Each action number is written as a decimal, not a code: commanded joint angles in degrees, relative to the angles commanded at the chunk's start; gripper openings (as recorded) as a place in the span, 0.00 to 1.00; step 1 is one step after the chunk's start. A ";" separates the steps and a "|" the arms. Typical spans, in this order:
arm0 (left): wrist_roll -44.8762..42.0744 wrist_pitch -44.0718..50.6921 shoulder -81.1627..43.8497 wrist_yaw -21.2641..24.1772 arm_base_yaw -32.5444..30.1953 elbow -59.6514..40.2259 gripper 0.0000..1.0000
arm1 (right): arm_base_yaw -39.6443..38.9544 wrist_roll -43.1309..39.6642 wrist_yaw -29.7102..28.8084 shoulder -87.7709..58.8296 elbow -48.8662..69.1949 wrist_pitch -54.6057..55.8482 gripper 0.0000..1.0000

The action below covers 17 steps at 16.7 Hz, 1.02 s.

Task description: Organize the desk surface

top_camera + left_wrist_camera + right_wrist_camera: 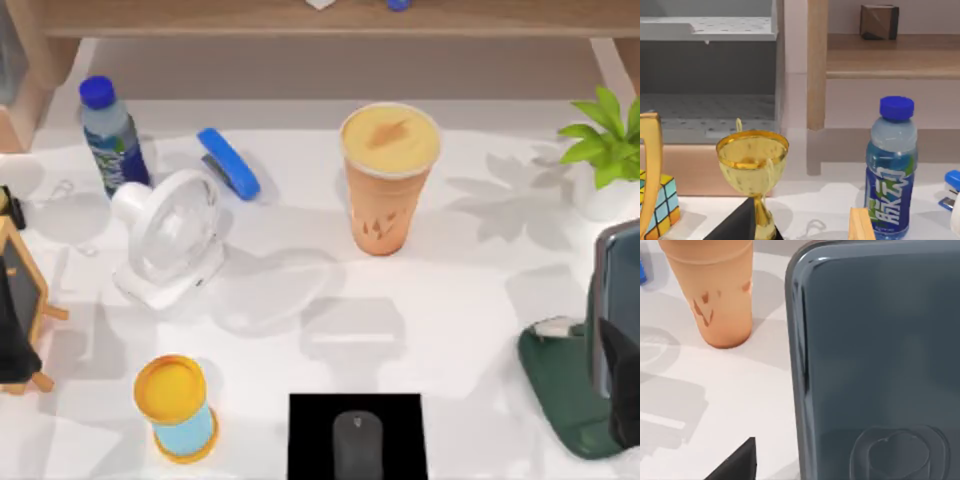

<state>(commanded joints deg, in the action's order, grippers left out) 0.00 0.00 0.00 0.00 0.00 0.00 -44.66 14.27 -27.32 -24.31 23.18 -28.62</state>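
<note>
On the desk surface [470, 300], clutter spread wide.
Orange cup [388, 180] upper centre, mouse [357, 445] bottom centre; jaw state of both grippers cannot be told.

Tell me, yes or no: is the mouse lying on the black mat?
Yes. The top view shows the grey mouse resting inside the black mat.

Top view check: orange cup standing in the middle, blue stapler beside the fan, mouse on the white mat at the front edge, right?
Not quite: in the top view the mouse lies on a black mat, not white. The orange cup, blue stapler and fan are as you say.
</note>
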 joint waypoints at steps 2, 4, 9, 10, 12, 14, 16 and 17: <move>0.00 0.00 0.00 0.00 0.00 0.00 1.00 | -0.13 0.11 -0.42 -0.13 0.14 -0.46 1.00; 0.00 0.00 0.00 0.00 0.00 0.00 1.00 | -0.13 0.11 -0.42 -0.13 0.14 -0.46 1.00; 0.00 0.00 0.00 0.00 0.00 0.00 1.00 | 2.81 0.02 1.36 3.54 -0.70 1.46 1.00; 0.00 0.00 0.00 0.00 0.00 0.00 1.00 | 4.59 -0.11 2.39 5.37 -1.25 2.59 1.00; 0.00 0.00 0.00 0.00 0.00 0.00 1.00 | 9.33 -0.66 4.92 9.33 -2.89 5.43 1.00; 0.00 0.00 0.00 0.00 0.00 0.00 1.00 | 15.42 -1.70 7.93 13.20 -5.22 8.86 1.00; 0.00 0.00 0.00 0.00 0.00 0.00 1.00 | 22.10 -3.24 11.29 16.76 -8.04 12.67 1.00; 0.00 0.00 0.00 0.00 0.00 0.00 1.00 | 25.45 -4.16 13.04 18.36 -9.58 14.61 1.00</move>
<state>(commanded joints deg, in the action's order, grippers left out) 0.00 0.00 0.00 0.00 0.00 0.00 -19.21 10.11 -14.28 -5.95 13.60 -14.02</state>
